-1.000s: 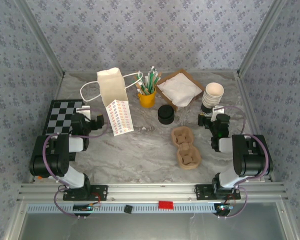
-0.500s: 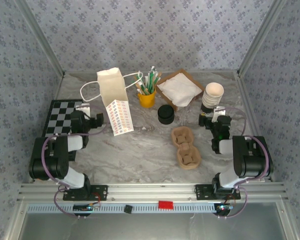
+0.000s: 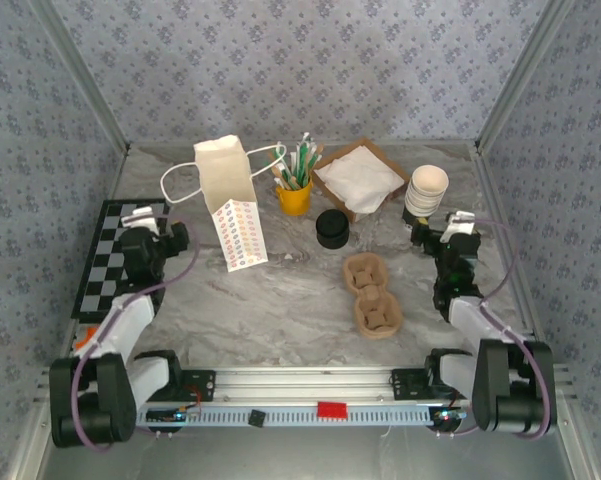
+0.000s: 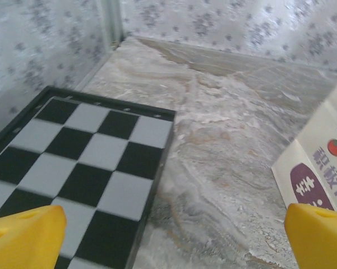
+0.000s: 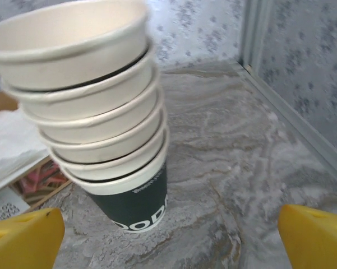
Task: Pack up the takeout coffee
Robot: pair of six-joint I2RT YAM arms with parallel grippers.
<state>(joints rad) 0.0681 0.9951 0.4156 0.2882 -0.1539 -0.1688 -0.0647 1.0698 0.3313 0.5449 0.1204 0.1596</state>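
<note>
Both arms rise with their jaws spread wide over the grey marbled table.
The right gripper [image 5: 168, 235] faces the stack of white paper cups on a dark bottom cup [image 5: 95, 112] at two o'clock, near it but apart. The left gripper [image 4: 168, 235] hangs at nine o'clock over the edge of the black-and-white chequered board [image 4: 84, 151], beside the white paper bag [image 3: 230, 200]. The brown moulded-pulp cup carrier [image 3: 370, 293] lies at five o'clock, just off centre.
</note>
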